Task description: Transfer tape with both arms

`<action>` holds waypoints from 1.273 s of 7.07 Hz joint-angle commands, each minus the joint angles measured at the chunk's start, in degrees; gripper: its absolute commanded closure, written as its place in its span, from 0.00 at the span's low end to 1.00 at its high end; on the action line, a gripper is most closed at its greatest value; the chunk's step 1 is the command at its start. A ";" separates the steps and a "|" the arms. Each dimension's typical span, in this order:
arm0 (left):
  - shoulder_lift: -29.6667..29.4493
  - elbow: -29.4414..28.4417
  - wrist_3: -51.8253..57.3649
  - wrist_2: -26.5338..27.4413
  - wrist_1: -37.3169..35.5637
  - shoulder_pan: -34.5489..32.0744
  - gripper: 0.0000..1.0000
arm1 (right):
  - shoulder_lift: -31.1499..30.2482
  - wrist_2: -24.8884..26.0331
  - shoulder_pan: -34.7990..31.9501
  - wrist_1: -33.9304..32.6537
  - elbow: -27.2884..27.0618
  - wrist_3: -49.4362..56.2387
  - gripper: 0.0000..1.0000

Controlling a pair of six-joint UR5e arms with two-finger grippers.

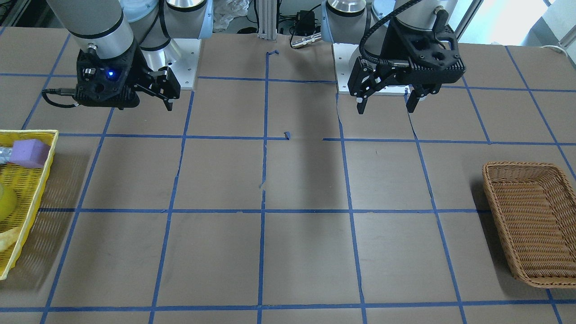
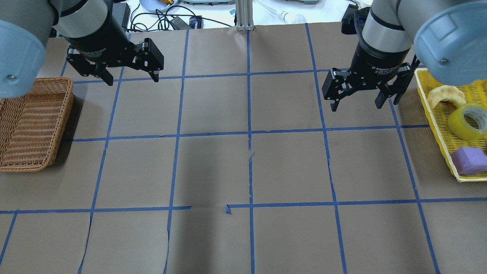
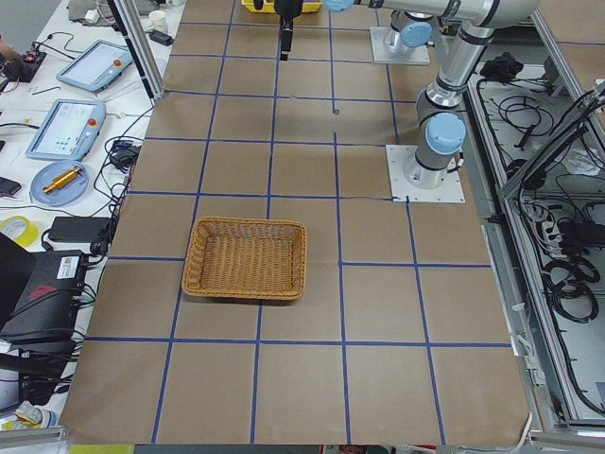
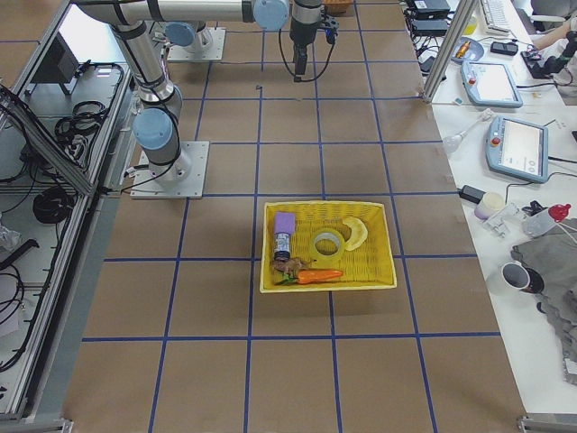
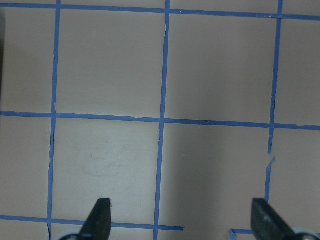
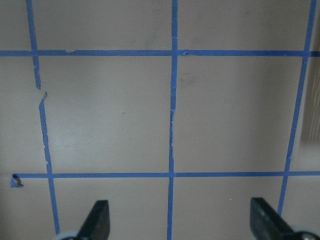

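Observation:
The yellow tape roll [image 2: 468,121] with a white core lies in the yellow basket [image 2: 436,121] at the table's right end. It also shows in the exterior right view [image 4: 326,242] and partly at the front-facing view's left edge [image 1: 5,201]. My right gripper [image 2: 356,107] is open and empty above the table, left of the basket and apart from the tape. In the right wrist view its fingertips [image 6: 100,212] stand wide over bare table. My left gripper [image 2: 133,80] is open and empty above the far left of the table. It also shows in the front-facing view [image 1: 385,109].
A purple foam block [image 2: 470,160] and a pale curved piece [image 2: 443,97] share the yellow basket with the tape. A carrot [image 4: 315,275] lies there too. An empty brown wicker basket [image 2: 32,121] sits at the left end. Blue tape lines [image 2: 249,133] grid the brown table.

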State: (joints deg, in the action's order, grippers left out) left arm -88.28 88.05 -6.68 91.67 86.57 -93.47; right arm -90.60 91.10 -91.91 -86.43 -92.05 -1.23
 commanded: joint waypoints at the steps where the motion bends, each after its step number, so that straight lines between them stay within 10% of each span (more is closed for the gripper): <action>1: 0.03 0.10 0.00 0.00 0.00 -0.05 0.00 | 1.29 0.65 1.64 -9.04 -0.06 2.34 0.00; 9: 0.03 0.10 -0.09 0.00 0.00 0.04 0.00 | 24.48 6.46 36.27 -29.04 -0.32 22.85 0.00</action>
State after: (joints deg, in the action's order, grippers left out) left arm -88.24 88.15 -6.76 91.67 86.57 -93.43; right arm -70.86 97.60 -57.92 -111.82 -92.33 21.32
